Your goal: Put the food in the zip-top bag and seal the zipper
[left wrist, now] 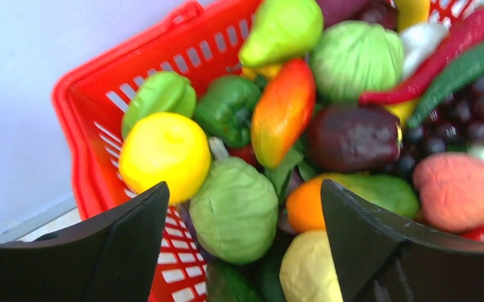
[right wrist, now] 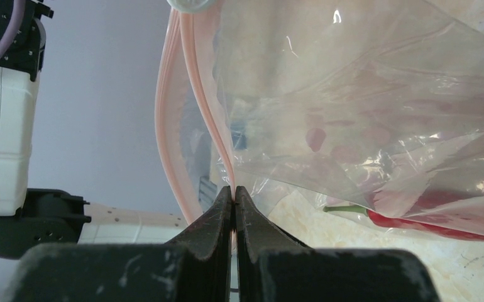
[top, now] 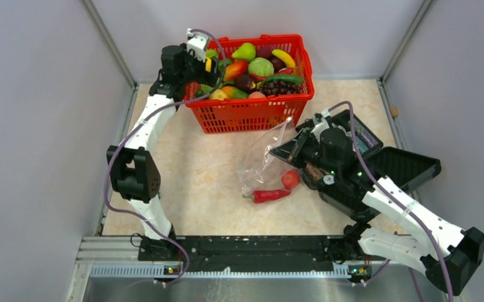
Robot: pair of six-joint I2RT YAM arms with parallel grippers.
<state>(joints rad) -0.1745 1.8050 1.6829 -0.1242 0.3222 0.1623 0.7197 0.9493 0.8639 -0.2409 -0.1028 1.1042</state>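
The zip-top bag lies crumpled mid-table with its mouth lifted toward the right. A red chili and a red tomato rest in its lower part. My right gripper is shut on the pink zipper, pinching the strip at its fingertips. Through the clear bag the chili shows. My left gripper hovers over the left end of the red basket, open, with nothing between its fingers. Below it lie a green cabbage and a yellow lemon.
The red lattice basket at the back centre is heaped with toy fruits and vegetables. A black hinged case lies open at the right, under the right arm. Grey walls close in the table on three sides.
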